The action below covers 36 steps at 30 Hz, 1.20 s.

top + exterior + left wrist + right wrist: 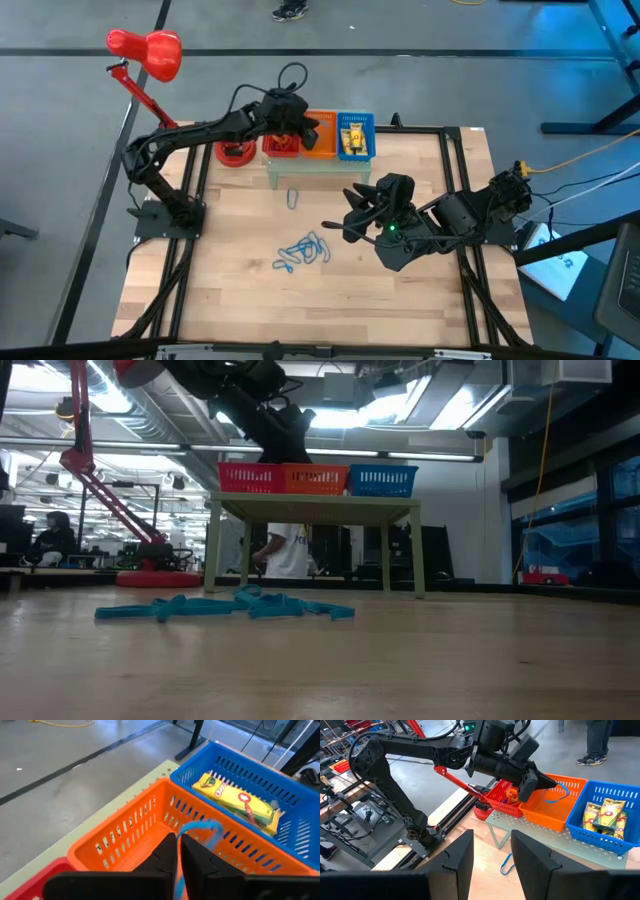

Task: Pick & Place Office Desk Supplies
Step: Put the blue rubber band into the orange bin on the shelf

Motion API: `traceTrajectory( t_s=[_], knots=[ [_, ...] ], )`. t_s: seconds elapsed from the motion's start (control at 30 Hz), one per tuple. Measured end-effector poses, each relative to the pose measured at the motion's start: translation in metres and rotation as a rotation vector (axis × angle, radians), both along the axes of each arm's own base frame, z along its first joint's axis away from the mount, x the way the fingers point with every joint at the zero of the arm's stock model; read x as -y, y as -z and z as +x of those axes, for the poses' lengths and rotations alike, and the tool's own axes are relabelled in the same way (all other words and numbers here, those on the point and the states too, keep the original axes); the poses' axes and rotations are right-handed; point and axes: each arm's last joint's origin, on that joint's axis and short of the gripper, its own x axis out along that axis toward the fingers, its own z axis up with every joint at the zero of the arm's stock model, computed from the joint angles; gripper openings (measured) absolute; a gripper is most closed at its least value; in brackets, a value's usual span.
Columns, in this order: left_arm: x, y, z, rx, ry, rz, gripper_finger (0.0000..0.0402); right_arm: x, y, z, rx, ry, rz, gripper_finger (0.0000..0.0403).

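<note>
Blue wiry loop [202, 827] pinched in left jaws over orange basket [125, 837]; right jaws apart, empty.

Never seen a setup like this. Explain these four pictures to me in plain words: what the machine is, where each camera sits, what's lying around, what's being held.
It is a robot with two dark arms at a wooden table. One camera looks down from above, one sits at table height, one rides on each wrist.

The left gripper hangs over the orange basket, its fingers nearly together on a blue loop.

The right gripper waits above the table, fingers apart, holding nothing.

Red, orange and blue baskets stand on a small shelf; yellow packets fill the blue one. More blue loops lie on the table.
</note>
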Motion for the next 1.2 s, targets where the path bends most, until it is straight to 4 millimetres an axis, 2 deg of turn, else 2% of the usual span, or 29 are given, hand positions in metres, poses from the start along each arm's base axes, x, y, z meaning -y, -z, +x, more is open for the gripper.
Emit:
traceTrajectory(
  t_s=[0.4, 0.6, 0.77, 0.9, 1.03, 1.2],
  knots=[
    [-0.001, -0.009, -0.004, 0.029, -0.030, 0.037, 0.0113, 0.000, 0.000, 0.000, -0.002, -0.002, 0.002, 0.0131],
    [0.009, -0.031, -0.020, 0.053, 0.041, 0.087, 0.0143, 0.000, 0.000, 0.000, -0.001, -0.003, 0.002, 0.0131],
    [0.044, -0.059, -0.048, 0.064, 0.277, 0.060, 0.0143, 0.000, 0.000, 0.000, -0.001, -0.002, 0.002, 0.0131],
    [0.089, -0.074, -0.073, 0.012, 0.523, 0.084, 0.0134, 0.000, 0.000, 0.000, -0.002, -0.003, 0.001, 0.0131],
    [0.130, -0.073, -0.097, -0.163, 0.644, 0.151, 0.0128, 0.001, 0.000, 0.000, -0.012, -0.006, -0.010, 0.0131],
    [0.163, -0.067, -0.121, -0.340, 0.662, 0.193, 0.0132, 0.002, 0.000, 0.001, -0.017, -0.006, -0.017, 0.0131]
  ],
)
